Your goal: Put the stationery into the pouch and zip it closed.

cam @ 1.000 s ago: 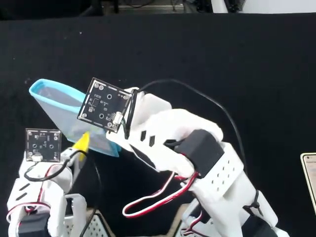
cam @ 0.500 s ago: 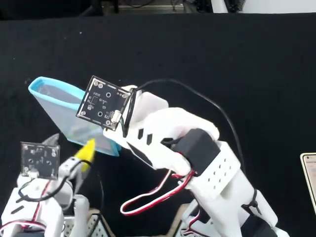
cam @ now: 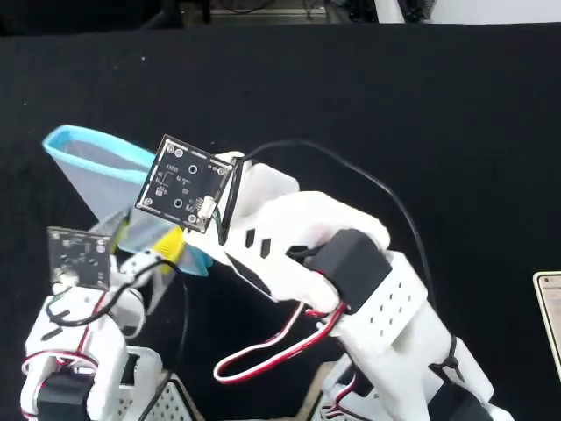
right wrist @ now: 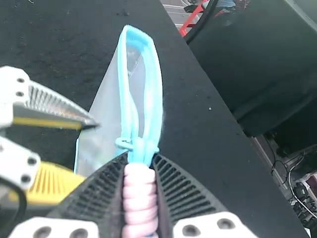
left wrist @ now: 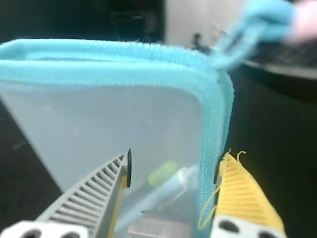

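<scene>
A translucent pouch (cam: 95, 172) with a light-blue zip edge is held up off the black table at the left. Its zip line (right wrist: 141, 74) runs along the top. My right gripper (right wrist: 141, 161) is shut on a pink pull (right wrist: 138, 191) at the zip's near end. My left gripper (left wrist: 176, 163) stands open astride the pouch's (left wrist: 109, 114) near corner, grey finger (left wrist: 94, 193) on one face and yellow finger (left wrist: 237, 193) just outside the blue edge. A green-tipped pen (left wrist: 161, 174) lies inside the pouch. From above, the left gripper (cam: 145, 241) sits under the right arm's camera board (cam: 184, 184).
The right arm (cam: 351, 272) stretches across the table's lower middle, with a red and white cable (cam: 280, 346) looping beneath it. A pale flat object (cam: 550, 307) lies at the right edge. Black cloth (cam: 394, 114) covers the table behind.
My left arm has come forward and to the right, bringing its open fingers astride the pouch's near corner. The pouch's far end has shifted slightly up and to the left. The right arm has stayed in place.
</scene>
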Robot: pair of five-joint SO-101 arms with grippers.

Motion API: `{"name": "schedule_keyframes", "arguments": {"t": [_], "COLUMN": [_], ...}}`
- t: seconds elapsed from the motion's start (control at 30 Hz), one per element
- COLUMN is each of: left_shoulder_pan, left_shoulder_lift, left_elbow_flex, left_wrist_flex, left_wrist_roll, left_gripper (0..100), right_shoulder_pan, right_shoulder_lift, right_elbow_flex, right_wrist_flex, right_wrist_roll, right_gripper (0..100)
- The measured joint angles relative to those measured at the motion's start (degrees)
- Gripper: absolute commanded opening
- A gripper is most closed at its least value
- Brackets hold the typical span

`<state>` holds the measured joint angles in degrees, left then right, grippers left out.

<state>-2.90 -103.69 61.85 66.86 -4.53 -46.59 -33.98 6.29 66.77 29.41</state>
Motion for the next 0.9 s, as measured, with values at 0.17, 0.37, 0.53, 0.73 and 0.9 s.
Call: {"name": "schedule_keyframes", "arguments": {"t": [0.17,0.37,0.53,0.73,0.9], "left_shoulder_pan": [-5.36,-6.15,-6.33,-8.18,-15.74], "left_shoulder_lift": [0.0,-0.09,-0.09,-0.09,-0.09], "left_elbow_flex": [-0.09,-3.52,-7.56,-8.35,-8.35], "left_wrist_flex": [0.09,7.38,15.47,19.25,19.52], "left_wrist_roll": [-2.11,-5.63,-9.41,-11.43,-11.52], "left_gripper": [28,28,28,28,28], "right_shoulder_pan": [0.0,-0.18,-0.18,-0.18,-0.18], "right_shoulder_lift": [0.0,0.0,0.0,0.0,0.0], "right_elbow_flex": [0.0,0.0,0.0,0.0,0.0], "right_wrist_flex": [-0.18,-0.18,-0.18,-0.18,-0.18], "right_wrist_roll": [0.0,0.0,0.0,0.0,0.0], "right_gripper": [1.1,1.1,1.1,1.1,1.1]}}
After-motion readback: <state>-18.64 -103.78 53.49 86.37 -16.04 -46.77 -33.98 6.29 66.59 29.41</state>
